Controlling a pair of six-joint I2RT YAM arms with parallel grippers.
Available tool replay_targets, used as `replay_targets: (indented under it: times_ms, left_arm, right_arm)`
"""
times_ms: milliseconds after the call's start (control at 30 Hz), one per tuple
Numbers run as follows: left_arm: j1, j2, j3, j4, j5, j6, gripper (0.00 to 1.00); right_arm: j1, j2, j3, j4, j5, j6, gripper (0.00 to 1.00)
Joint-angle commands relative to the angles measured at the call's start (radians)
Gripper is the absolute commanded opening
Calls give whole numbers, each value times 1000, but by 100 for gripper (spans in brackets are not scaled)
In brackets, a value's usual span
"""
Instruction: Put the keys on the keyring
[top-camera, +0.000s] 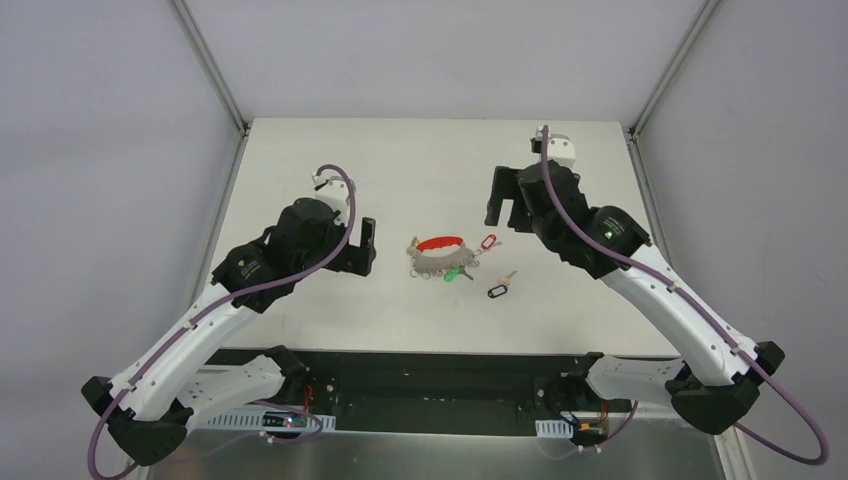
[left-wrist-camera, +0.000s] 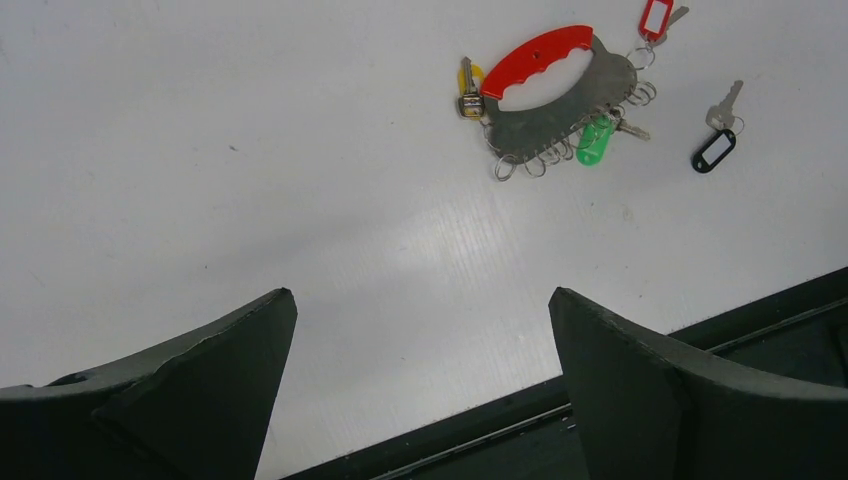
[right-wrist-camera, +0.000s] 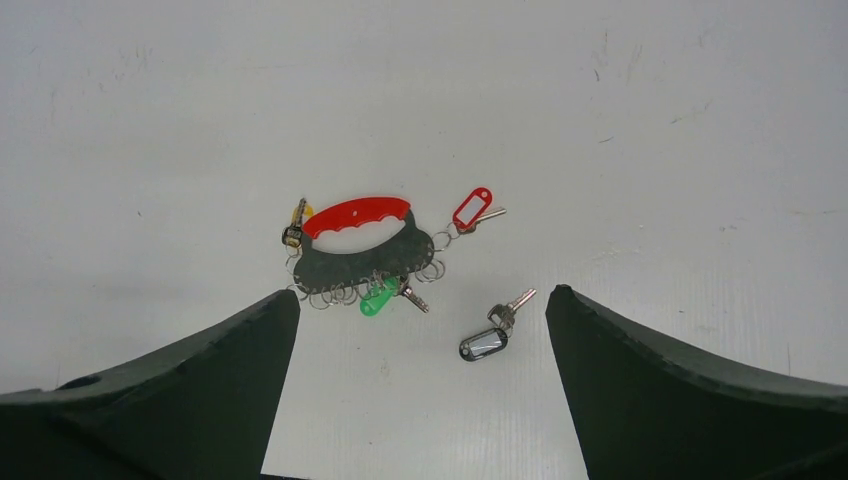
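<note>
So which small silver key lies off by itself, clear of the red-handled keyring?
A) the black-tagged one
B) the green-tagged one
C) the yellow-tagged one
A: the silver key with the black plastic tag lies alone, with a bare gap between it and the red-handled grey keyring.

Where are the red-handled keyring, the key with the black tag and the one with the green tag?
keyring (right-wrist-camera: 357, 213), right wrist view, on its red handle.
black-tag key (right-wrist-camera: 484, 344), right wrist view, on the tag.
green-tag key (left-wrist-camera: 593, 142), left wrist view, on the tag.
</note>
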Motion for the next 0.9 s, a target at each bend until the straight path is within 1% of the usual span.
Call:
replay_targets:
  times_ms: [0, 233, 400, 567, 600, 700, 800, 867]
  left_arm:
    - [-3, -43, -17, 7, -18, 34, 100]
    - [-2, -77, -72, 44, -7, 14, 100]
    - [-1, -107, -85, 41, -4, 2, 100]
    - [-1, -210, -122, 38, -10, 7, 100]
    - [-1, -231, -128, 38, -18, 8, 100]
    - [-2, -287, -152, 39, -45, 4, 100]
    - [-2, -329, -177, 41, -81, -2, 100]
    - [-1, -342, -183, 40, -77, 0, 100]
  right_arm:
    - [-2, -50, -27, -6, 0, -23, 99]
    - [-3, -37, -36, 4, -64, -83, 99]
    - [-3, 21, -71, 84, -290, -225, 99]
    - [10, 142, -38, 93, -438, -349, 99]
    - [16, 162, -42, 107, -471, -378, 98]
    - [24, 193, -63, 159, -575, -475, 92]
    - [25, 213, -104, 218, -714, -617, 89]
    - [24, 243, -116, 249, -771, -698, 88]
